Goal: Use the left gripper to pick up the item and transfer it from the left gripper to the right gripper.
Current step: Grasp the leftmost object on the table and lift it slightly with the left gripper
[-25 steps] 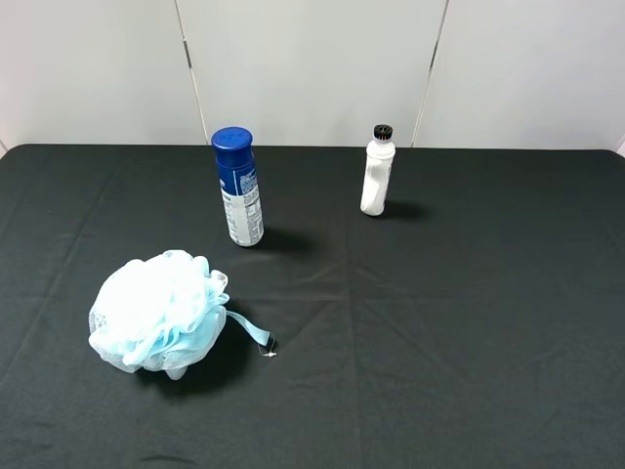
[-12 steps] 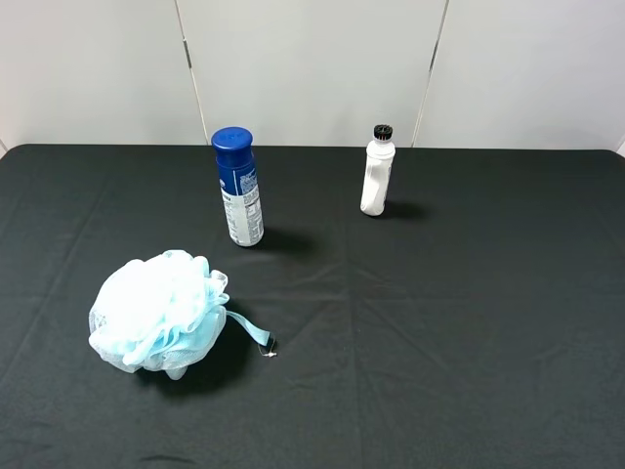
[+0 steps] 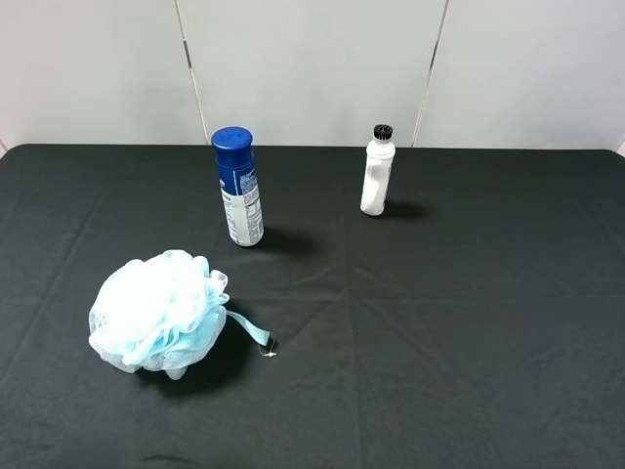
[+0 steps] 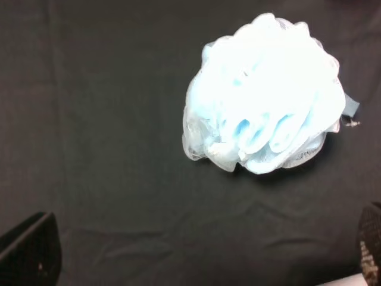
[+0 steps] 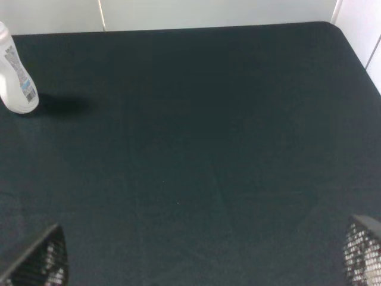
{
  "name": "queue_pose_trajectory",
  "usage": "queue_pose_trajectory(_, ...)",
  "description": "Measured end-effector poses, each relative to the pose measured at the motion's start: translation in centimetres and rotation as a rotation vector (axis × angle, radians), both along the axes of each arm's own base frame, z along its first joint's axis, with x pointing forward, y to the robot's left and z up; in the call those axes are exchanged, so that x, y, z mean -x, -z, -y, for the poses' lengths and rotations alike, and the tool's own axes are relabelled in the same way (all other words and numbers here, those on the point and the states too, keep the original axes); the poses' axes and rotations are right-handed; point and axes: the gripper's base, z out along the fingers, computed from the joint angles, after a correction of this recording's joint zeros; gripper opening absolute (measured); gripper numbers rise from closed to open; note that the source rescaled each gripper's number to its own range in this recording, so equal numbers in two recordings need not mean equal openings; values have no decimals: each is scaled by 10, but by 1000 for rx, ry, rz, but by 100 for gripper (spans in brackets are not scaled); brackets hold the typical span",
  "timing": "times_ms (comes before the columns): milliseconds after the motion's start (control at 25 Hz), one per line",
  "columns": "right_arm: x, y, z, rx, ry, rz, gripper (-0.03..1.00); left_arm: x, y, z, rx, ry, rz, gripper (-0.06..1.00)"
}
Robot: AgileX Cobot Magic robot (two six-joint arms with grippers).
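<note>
On the near-left part of the black table (image 3: 469,322) sits the item (image 3: 161,313), a fluffy blue & white pouf w/ its ribbon loop (image 3: 249,330) trailing toward the centre. The spray can (image 3: 238,186) stands near behind it and the white bottle (image 3: 377,171) is well apart, further back. Step in hand, as I judge it, is approach & grasp, not yet begun. The left gripper (image 4: 199,256) hangs above the cloth w/ the item (image 4: 262,95) off its centreline, not between the fingers, so it needs to line up over the middle of the pouf first, then descend. Mesh looks soft & will squash, so prob. best to go deep into the bulk and close fully; a shallow pinch on outer ruffles could slip. Leaving a good part sticking out of the jaws gives the right gripper sth to take at handover. Keep clear of the can on the lift. Left gripper's jaws stand wide apart, only the finger tips showing at the edges of the wrist view, w/ nothing between them & touching nothing. The right gripper (image 5: 199,256) is likewise spread wide & empty over bare cloth, w/ the white bottle (image 5: 15,77) some way off.
</note>
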Motion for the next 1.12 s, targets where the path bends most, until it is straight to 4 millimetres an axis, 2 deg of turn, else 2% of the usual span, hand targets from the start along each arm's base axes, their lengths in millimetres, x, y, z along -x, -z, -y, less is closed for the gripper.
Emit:
queue_pose_trajectory(320, 0, 0, 0, 0, 0, 0, 100, -49, 23, 15, -43, 103, -159, 100)
queue_pose_trajectory(600, 0, 0, 0, 0, 0, 0, 100, -85, 52, 43, -67, 172, -249, 100)
queue_pose_trajectory(840, 0, 0, 0, 0, 0, 0, 100, -103, 82, 72, -120, 205, -313, 100)
queue_pose_trajectory(1120, 0, 0, 0, 0, 0, 0, 100, -110, 117, 104, -174, 249, -395, 100)
